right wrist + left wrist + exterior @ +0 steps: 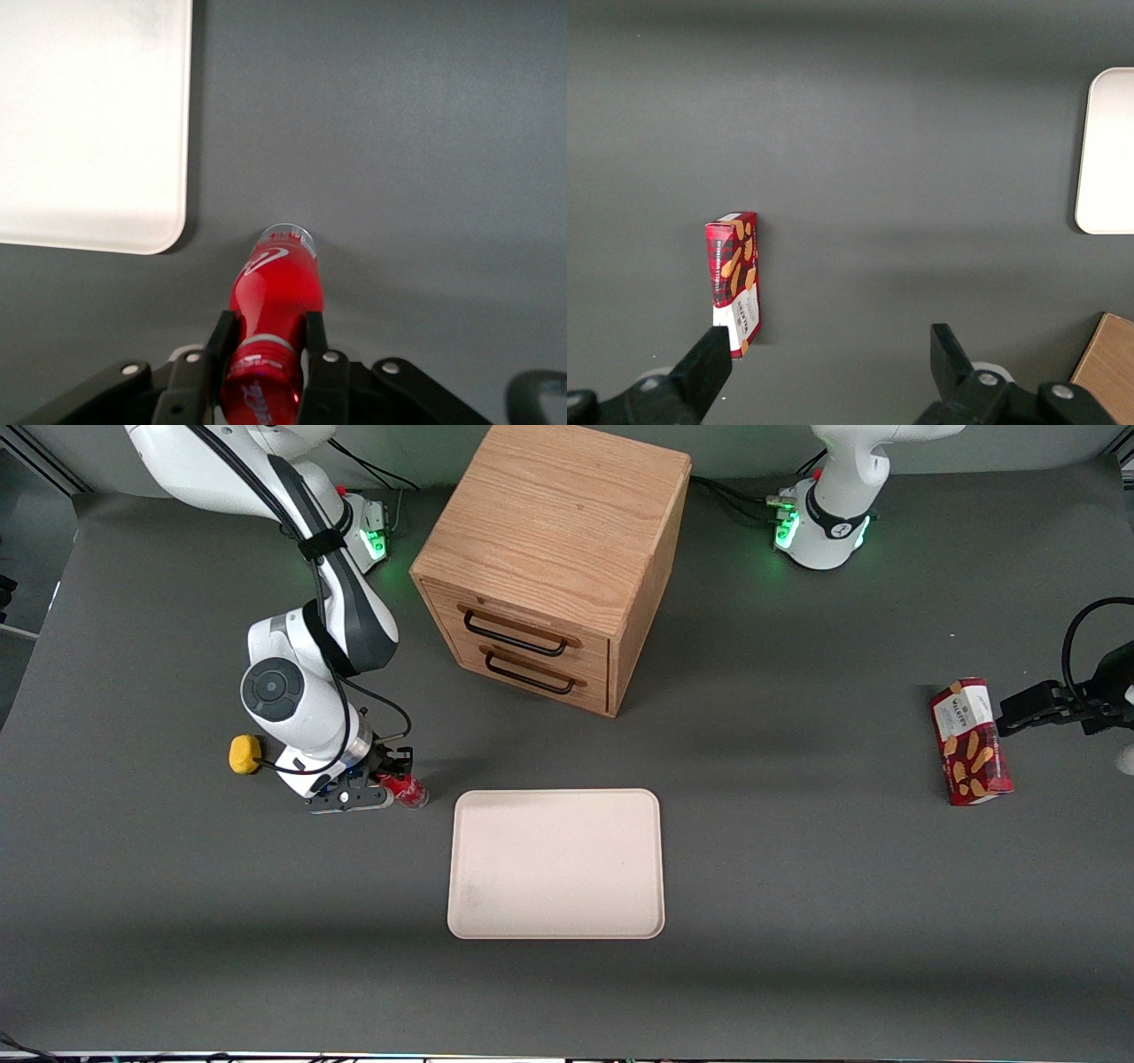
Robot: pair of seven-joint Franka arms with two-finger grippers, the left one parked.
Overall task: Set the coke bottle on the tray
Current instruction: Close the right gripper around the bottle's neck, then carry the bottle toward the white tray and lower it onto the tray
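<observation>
The coke bottle (410, 791) (276, 288) is small and red, with a red cap, white script and a clear base. My right gripper (391, 780) (268, 326) is shut on it near the cap, one finger on each side of the neck. The bottle's base points down. It sits low at the table; I cannot tell whether it touches it. The pale cream-pink tray (556, 865) (89, 124) lies flat and bare beside the bottle, toward the parked arm's end. The bottle is just off the tray's corner that is farther from the front camera.
A wooden two-drawer cabinet (554, 558) stands farther from the front camera than the tray. A yellow lump (244, 754) lies beside the working arm's wrist. A red biscuit box (970, 741) (733, 270) lies toward the parked arm's end of the table.
</observation>
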